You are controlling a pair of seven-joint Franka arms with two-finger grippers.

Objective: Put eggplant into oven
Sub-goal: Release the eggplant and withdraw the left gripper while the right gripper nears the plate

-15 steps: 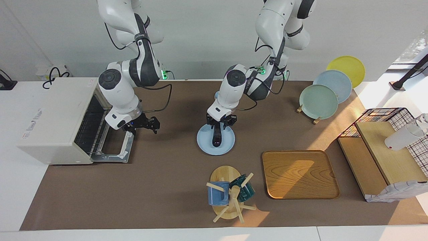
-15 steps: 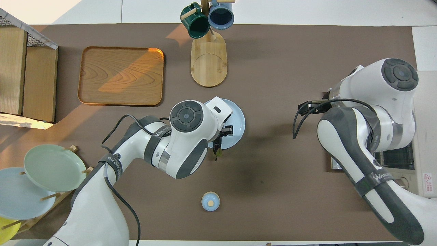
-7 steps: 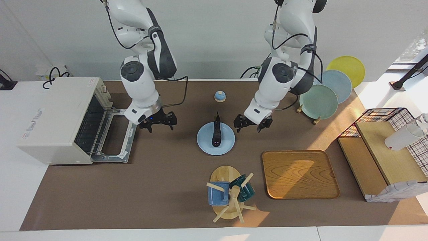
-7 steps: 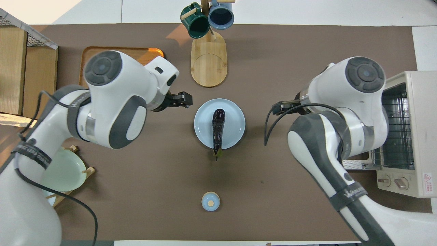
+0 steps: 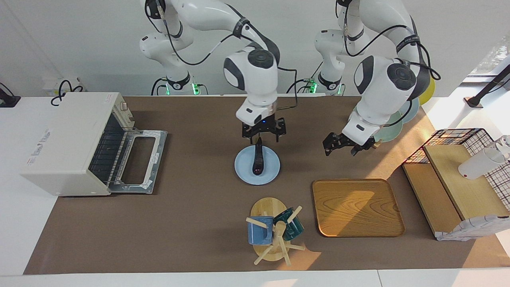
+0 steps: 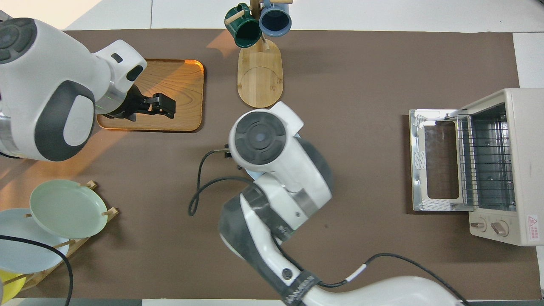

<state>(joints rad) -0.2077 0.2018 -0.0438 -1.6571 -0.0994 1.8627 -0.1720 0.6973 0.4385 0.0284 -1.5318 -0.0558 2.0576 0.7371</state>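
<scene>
Eggplant [image 5: 257, 160] on plate [image 5: 243, 169], hidden overhead beneath right arm's wrist [image 6: 272, 144]

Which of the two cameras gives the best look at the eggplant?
The facing view: the eggplant lies in full sight on the blue plate, with the right gripper open just above its stem. In the overhead view the right arm hides the eggplant entirely.

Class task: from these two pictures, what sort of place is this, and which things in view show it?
Probably a robotics lab set up as a mock kitchen. A toaster oven with its door down, a mug tree and racked plates sit on one brown-covered table, worked by two robot arms against a bare white wall.
</scene>
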